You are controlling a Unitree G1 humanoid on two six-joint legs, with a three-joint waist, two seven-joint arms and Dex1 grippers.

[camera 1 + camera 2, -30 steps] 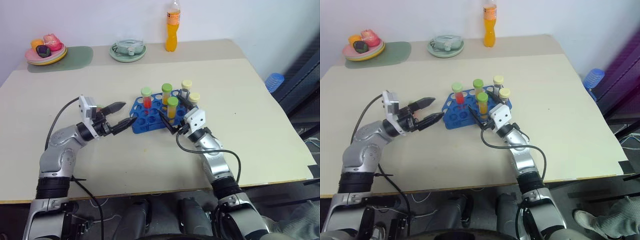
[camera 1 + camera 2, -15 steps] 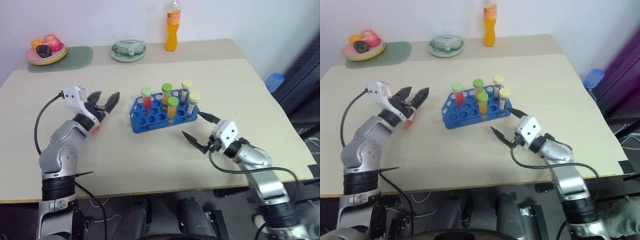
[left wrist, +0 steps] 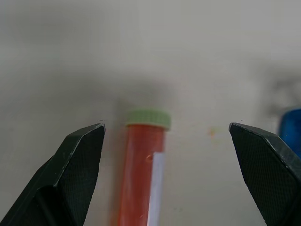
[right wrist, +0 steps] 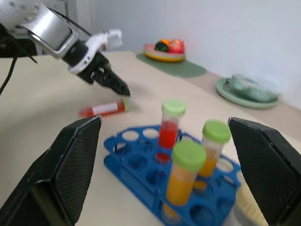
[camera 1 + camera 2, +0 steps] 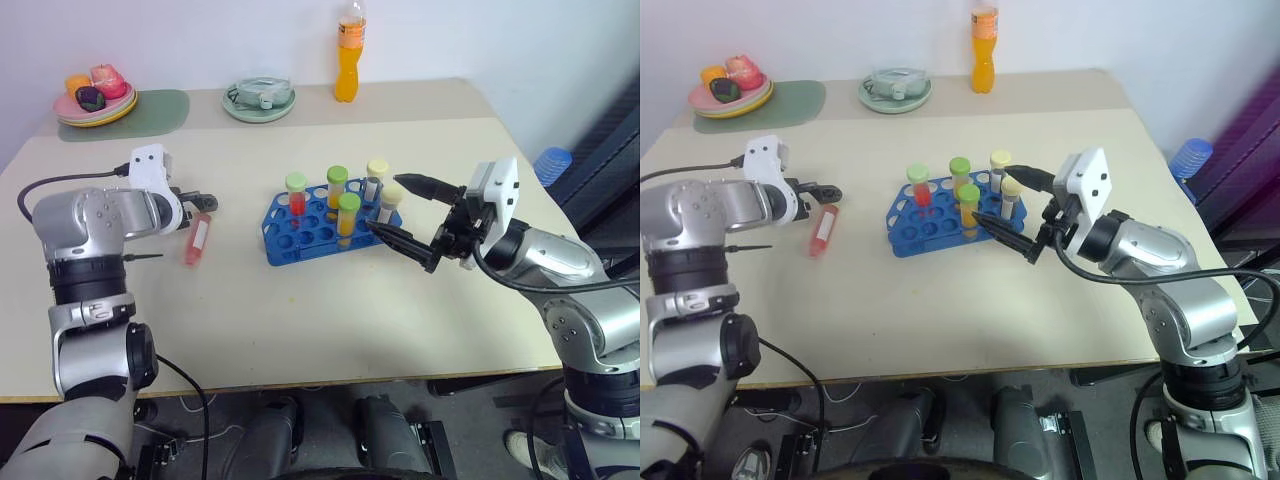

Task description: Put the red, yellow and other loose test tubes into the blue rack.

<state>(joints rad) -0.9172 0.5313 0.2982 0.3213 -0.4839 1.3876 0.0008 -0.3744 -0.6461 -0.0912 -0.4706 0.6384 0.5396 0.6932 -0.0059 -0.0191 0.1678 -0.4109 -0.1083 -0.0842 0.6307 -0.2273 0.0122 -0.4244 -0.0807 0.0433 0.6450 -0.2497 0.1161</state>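
Lying flat on the table (image 5: 300,290), a loose red tube (image 5: 196,239) with a pale green cap sits well left of the blue rack (image 5: 322,226). The left claw (image 5: 195,199) hovers just above the tube's capped end, its two black fingers spread wide with the tube lined up between them in the left wrist view; nothing is gripped. The right claw (image 5: 400,212) hangs in the air just right of the rack, pointing toward it, fingers also wide apart and empty.

Five tubes stand upright in the rack: a red one (image 5: 295,195) with a green cap at the left, two orange-yellow ones (image 5: 335,186) (image 5: 347,215) with green caps in the middle, and two with pale yellow caps (image 5: 374,179) (image 5: 389,201) at the right end, nearest the right claw.

At the table's far edge are a plate of fruit (image 5: 93,97) on a green mat (image 5: 135,113), a pale green dish (image 5: 259,98), and an orange drink bottle (image 5: 347,58).
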